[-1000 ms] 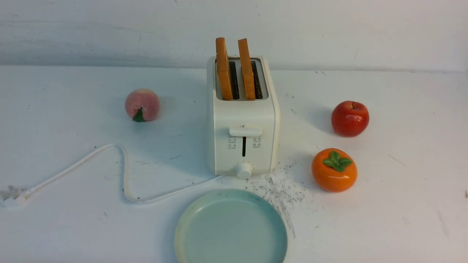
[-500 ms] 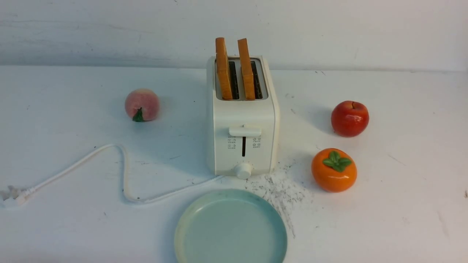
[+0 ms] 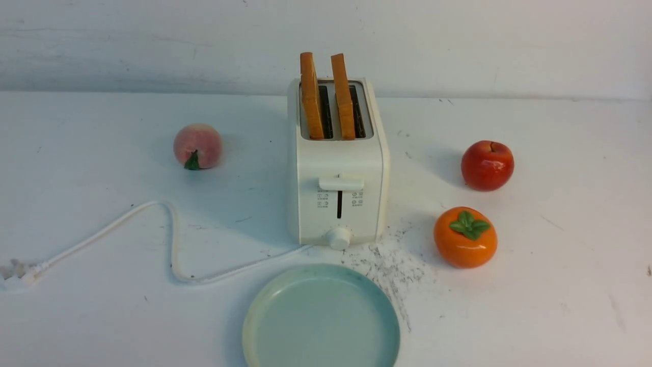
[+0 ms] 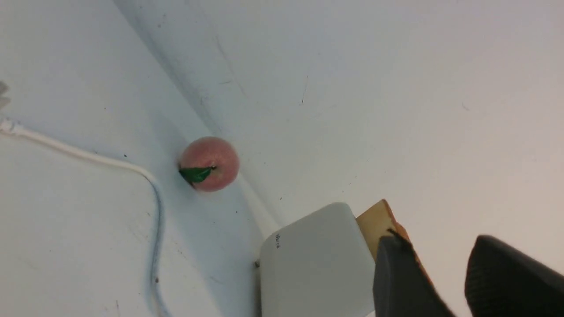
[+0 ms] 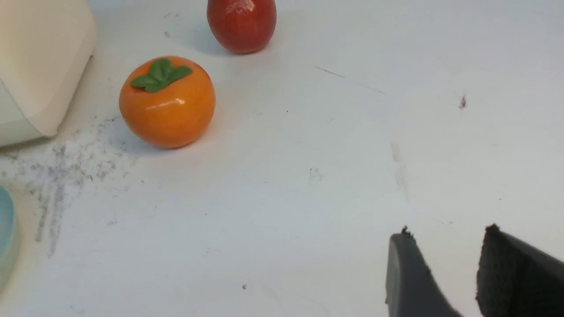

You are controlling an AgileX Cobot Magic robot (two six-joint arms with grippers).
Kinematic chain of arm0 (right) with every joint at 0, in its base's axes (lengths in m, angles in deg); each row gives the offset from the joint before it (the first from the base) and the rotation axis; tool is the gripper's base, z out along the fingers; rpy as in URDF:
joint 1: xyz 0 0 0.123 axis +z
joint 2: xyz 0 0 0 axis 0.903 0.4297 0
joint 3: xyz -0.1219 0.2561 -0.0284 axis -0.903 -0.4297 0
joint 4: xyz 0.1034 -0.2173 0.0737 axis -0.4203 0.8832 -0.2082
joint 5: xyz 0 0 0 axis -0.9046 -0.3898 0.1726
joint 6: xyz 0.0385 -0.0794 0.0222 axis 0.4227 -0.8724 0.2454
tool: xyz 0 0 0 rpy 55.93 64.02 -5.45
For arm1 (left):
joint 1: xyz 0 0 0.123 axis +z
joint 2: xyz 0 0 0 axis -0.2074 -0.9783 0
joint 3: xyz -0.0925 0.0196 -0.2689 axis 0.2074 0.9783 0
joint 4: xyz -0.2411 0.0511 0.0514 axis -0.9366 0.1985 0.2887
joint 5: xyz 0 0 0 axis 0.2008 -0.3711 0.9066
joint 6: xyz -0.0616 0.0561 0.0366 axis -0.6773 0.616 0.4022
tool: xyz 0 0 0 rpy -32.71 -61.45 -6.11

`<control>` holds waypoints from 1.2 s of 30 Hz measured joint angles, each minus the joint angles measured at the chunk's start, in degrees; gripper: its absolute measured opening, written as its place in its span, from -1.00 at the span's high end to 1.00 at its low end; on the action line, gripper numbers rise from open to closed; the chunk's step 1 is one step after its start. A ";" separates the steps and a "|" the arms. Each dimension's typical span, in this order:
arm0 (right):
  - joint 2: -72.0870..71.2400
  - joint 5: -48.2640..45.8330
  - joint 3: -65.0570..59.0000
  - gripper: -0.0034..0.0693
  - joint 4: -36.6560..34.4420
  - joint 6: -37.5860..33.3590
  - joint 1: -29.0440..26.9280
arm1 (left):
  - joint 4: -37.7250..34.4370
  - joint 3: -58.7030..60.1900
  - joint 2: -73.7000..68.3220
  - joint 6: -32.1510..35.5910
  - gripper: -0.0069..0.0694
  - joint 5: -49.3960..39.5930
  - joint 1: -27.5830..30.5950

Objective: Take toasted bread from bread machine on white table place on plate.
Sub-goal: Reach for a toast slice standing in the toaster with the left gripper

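Two slices of toasted bread, a left one (image 3: pixel 310 97) and a right one (image 3: pixel 344 97), stand upright in the slots of the cream bread machine (image 3: pixel 338 168) at the middle of the white table (image 3: pixel 102 306). The teal plate (image 3: pixel 321 316) lies bare in front of it. Neither arm shows in the front view. In the left wrist view my left gripper (image 4: pixel 436 240) is open, off to the side of the bread machine (image 4: pixel 317 264), one finger overlapping a toast corner (image 4: pixel 374 220), nothing between the jaws. My right gripper (image 5: pixel 447 231) is open above bare table.
A peach (image 3: pixel 197 146) lies left of the bread machine. A red apple (image 3: pixel 487 165) and an orange persimmon (image 3: pixel 465 237) lie to its right. The white cord (image 3: pixel 168 239) loops over the left table to a plug (image 3: pixel 15 278). Dark scuffs mark the table by the plate.
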 joint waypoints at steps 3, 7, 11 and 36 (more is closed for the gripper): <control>0.00 4.30 -0.51 0.25 -9.73 5.12 0.00 | -0.28 -1.42 0.00 -3.79 0.59 -0.18 0.00; 0.00 12.01 -0.51 0.25 -24.53 10.85 0.00 | 0.24 -8.99 0.00 -6.15 0.86 -0.02 0.00; 0.00 16.35 -0.51 0.25 -32.01 12.23 0.00 | 3.97 -18.63 -0.88 -4.23 0.86 -3.05 0.00; 29.57 -30.75 37.84 0.95 -26.07 -13.37 1.57 | 4.59 -60.51 -65.96 27.80 0.86 -56.78 -8.61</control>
